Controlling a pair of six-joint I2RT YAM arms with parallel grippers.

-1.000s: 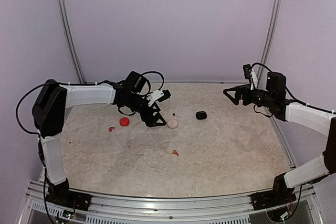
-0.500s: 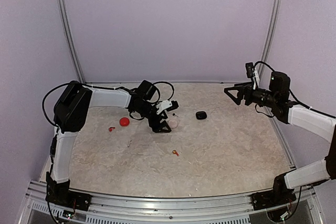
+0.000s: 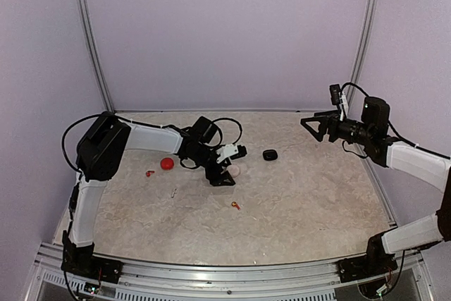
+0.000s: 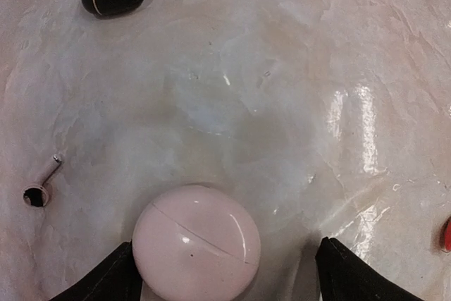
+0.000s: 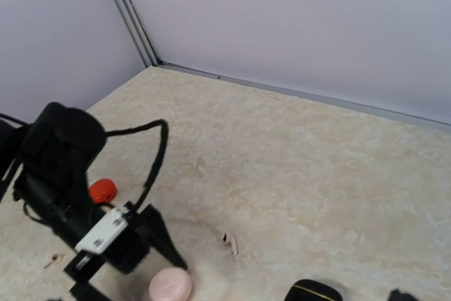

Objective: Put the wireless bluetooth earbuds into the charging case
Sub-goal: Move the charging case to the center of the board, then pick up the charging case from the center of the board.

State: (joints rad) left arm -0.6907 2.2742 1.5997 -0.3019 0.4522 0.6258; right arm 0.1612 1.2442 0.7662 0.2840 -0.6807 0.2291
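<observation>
Pink case sits between the left tool's wide, empty fingers — straddled for grasping — while the right tool hangs open, empty.

Pale table with cases, earbuds

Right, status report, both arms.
Left gripper open, straddling pink case. Right gripper open, empty, raised. Earbuds loose on table. Nothing blocking.
</observation>
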